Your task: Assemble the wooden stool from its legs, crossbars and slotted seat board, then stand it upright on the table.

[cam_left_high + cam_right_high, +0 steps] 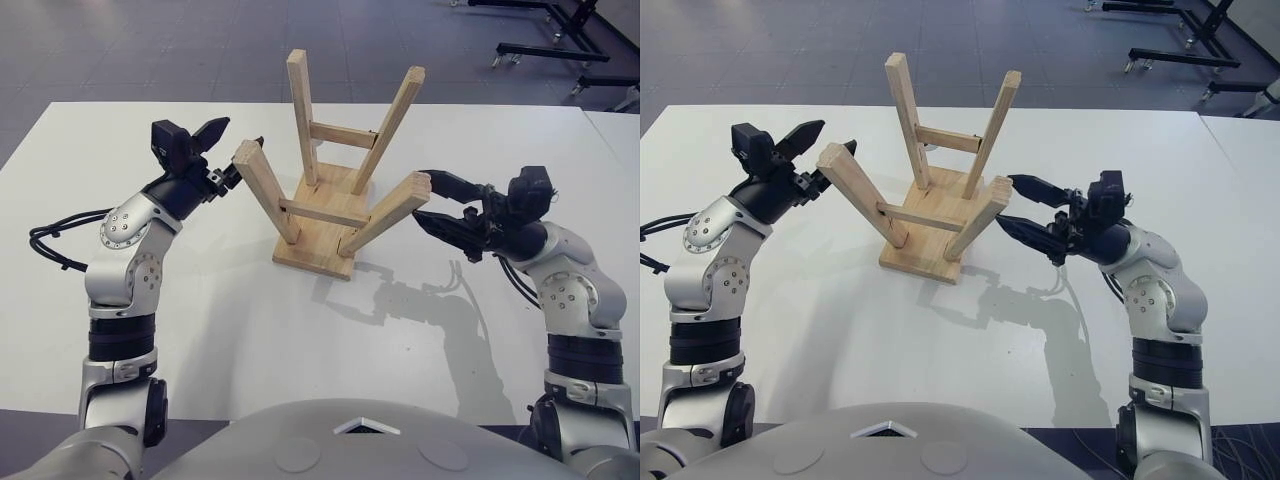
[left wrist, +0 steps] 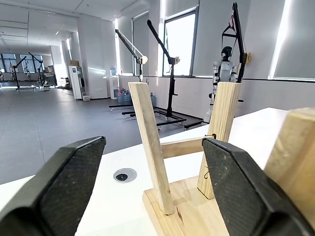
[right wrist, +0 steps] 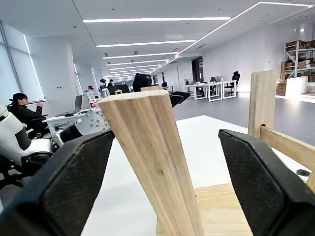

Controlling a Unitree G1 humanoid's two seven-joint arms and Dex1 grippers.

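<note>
While stool [image 1: 320, 212] sits inverted on table [image 1: 220, 330], left hand [image 1: 240, 133] spread beside leg [image 1: 268, 195], right hand [image 1: 419, 195] spread around another.

floor [image 1: 120, 50]: grey tiles | black wheeled frames [image 1: 550, 52]: on the floor, far right | round grommet [image 2: 124, 175]: grey | black stands [image 2: 171, 88]: before bright windows [image 2: 179, 44] | ceiling light strips [image 3: 157, 20]: lit | shelving [image 3: 299, 59]: far wall

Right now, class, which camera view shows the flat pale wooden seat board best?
The left eye view: from above, nearly the whole outline of the flat pale wooden seat board shows, lying on the white table with legs pointing up. The right eye view matches it. Each wrist view catches just a strip of it.
</note>
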